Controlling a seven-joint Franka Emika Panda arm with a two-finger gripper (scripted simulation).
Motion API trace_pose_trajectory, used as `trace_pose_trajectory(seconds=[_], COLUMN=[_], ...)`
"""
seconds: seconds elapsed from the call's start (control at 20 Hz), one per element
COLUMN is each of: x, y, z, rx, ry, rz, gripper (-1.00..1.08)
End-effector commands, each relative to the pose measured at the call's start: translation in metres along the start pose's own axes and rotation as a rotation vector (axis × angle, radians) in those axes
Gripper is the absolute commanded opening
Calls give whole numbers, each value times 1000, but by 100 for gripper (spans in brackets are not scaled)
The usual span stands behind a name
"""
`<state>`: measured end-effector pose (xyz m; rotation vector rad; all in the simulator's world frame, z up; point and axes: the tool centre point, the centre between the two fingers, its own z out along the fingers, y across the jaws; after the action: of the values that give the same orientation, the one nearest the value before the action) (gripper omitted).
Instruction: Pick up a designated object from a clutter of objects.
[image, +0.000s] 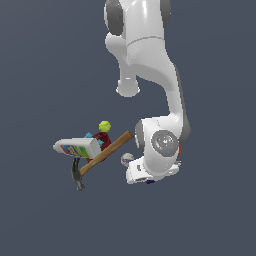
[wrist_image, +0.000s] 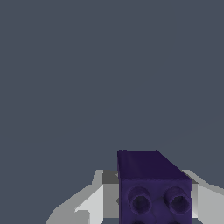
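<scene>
The bottle (image: 77, 147) lies on its side at the exterior view's left end of the cluster, resting across the hammer (image: 100, 157), whose handle slants up toward the exterior view's right and whose head lies below the bottle. Behind them sit a small item (image: 103, 138) and, beyond it, a ball (image: 104, 126); another ball (image: 127, 159) lies just right of the handle, beside the arm's wrist. In the wrist view the block (wrist_image: 153, 186) sits between the gripper (wrist_image: 148, 197) fingers (wrist_image: 94, 203); no bench edges show.
</scene>
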<state>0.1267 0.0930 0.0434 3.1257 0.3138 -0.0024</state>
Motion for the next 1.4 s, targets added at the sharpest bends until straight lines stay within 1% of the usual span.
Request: trace_pose_trajectory(seconds=[0.0,0.35,1.1,1.35], x=[-2,-14,-46,-54], y=[-6,-33,-111,-133], z=[-13,-70,-233,-282], rx=[0,0,-2,-2], ry=[1,1,1,1], rz=[-1,-1,-1,-1], gripper=[-100,-100,-100,-100])
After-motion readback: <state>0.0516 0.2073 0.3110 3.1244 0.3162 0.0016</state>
